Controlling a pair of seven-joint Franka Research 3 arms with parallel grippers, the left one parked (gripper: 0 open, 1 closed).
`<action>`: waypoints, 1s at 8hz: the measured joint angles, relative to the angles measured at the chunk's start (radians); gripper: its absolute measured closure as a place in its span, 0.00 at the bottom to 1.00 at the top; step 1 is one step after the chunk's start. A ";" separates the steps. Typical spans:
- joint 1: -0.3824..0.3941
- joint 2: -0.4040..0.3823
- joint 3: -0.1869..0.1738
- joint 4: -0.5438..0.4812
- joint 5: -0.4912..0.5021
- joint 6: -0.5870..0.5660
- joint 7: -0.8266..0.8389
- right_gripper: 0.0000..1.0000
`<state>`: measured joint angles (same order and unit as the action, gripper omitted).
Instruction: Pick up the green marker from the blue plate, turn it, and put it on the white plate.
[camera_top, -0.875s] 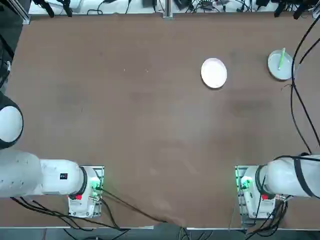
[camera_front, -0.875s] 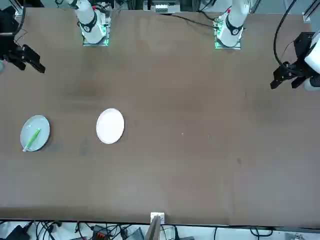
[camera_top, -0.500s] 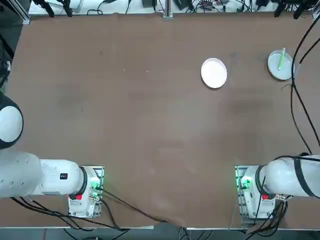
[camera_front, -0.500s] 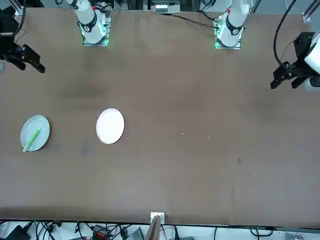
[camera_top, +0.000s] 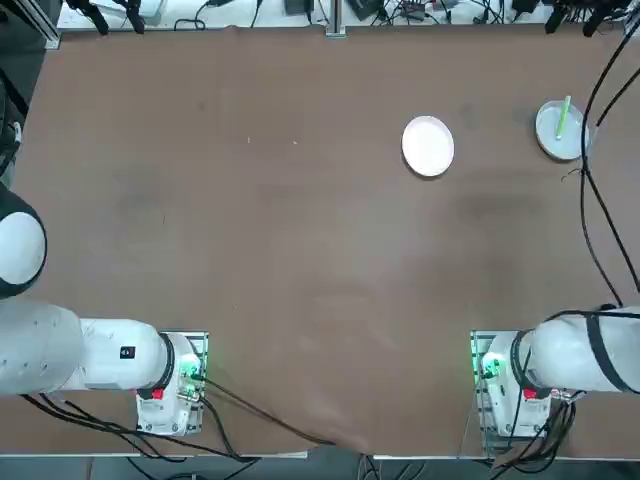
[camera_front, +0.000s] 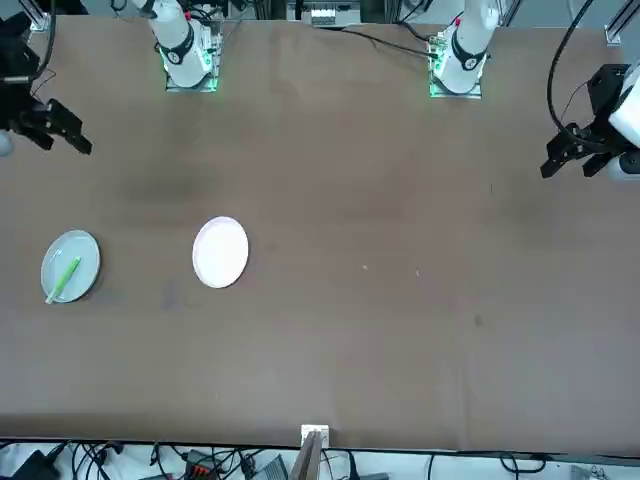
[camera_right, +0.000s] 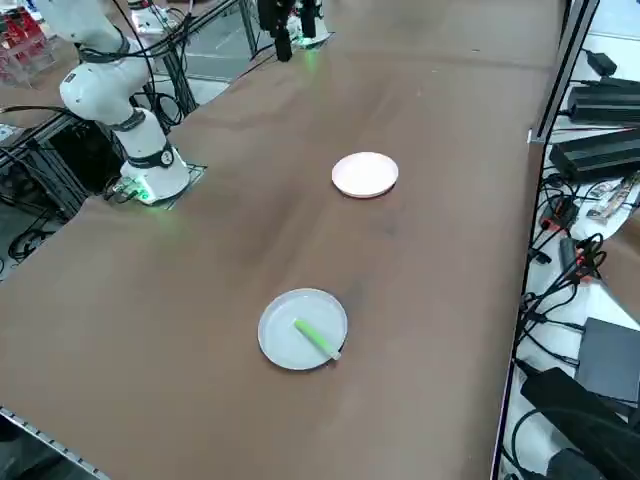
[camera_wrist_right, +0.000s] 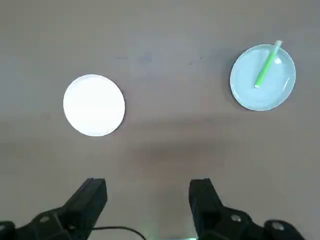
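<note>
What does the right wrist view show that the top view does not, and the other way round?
Only the right wrist view shows the right gripper up close, its fingers spread open above bare table, well short of both plates. Only the top view shows the arms' bases along the near table edge. Both show the green marker lying on the blue plate, one end over its rim, and the white plate empty.
</note>
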<state>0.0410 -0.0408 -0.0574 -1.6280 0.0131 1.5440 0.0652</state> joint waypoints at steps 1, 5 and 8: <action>-0.016 0.022 -0.010 0.002 0.000 0.024 -0.014 0.00; -0.165 0.218 -0.024 -0.001 0.000 0.205 -0.074 0.00; -0.262 0.393 -0.025 -0.002 0.000 0.422 -0.173 0.00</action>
<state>-0.2210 0.3524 -0.0825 -1.6298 0.0130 1.9665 -0.1074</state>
